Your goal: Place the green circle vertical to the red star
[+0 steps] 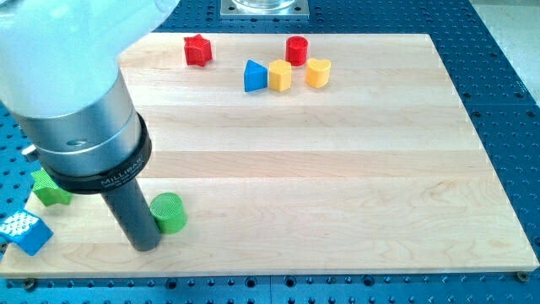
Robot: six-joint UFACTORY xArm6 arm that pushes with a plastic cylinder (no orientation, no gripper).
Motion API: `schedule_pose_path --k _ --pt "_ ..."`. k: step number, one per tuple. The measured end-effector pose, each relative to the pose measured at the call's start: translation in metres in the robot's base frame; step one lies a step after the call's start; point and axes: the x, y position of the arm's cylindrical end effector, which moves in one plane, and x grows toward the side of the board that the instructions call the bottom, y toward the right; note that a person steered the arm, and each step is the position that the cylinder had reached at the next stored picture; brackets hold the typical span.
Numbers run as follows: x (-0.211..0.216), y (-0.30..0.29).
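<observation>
The green circle [169,212] is a short green cylinder near the board's bottom left. The red star [197,50] sits at the view's top, a little right of the circle's column and far above it. My tip [146,247] rests on the board just left of and slightly below the green circle, touching or almost touching its side. The arm's wide grey body fills the view's upper left and hides part of the board there.
A blue triangle [255,76], yellow hexagon-like block [280,75], yellow heart [317,73] and red cylinder [296,50] cluster at the top centre. A green star-like block [50,187] and a blue cube [26,232] lie at the board's left edge [17,257].
</observation>
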Motion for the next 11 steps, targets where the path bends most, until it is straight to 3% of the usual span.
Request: schedule_pose_path --k 4,5,6,7,10,11 --pt "-0.006 0.066" --pt "-0.039 0.026" --pt "-0.105 -0.019" --pt "-0.124 -0.041" --pt "-0.095 0.013" --pt "-0.125 -0.007"
